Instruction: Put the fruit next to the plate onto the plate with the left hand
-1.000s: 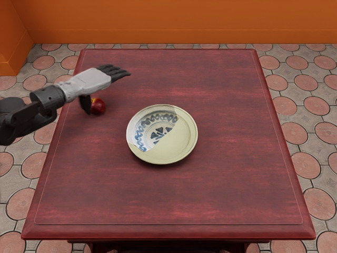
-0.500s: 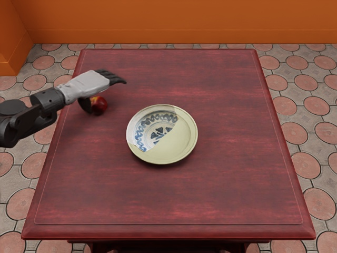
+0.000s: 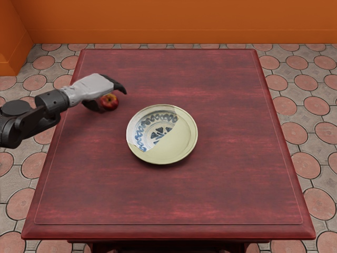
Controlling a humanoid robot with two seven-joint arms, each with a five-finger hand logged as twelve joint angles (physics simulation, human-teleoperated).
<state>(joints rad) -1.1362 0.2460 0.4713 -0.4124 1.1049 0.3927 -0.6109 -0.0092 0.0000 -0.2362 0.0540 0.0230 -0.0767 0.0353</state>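
A small red and yellow fruit (image 3: 110, 101) is at the table's left side, up and to the left of the plate. The left hand (image 3: 109, 98) reaches in from the left edge. Its dark fingers (image 3: 119, 87) curl over the top of the fruit and its thumb sits under the fruit's left side, but the hand is not yet shut on it. The round cream plate (image 3: 184, 143) with a blue pattern lies near the table's middle, about a hand's width to the right of the fruit. Nothing lies on the plate. The right arm does not show.
The dark red wooden table (image 3: 226, 200) stands on a floor of round tiles, with an orange wall behind it. Only the plate and the fruit are on the table.
The hand's fingers have curled down around the fruit. Hand and fruit have shifted a little to the right, toward the plate.
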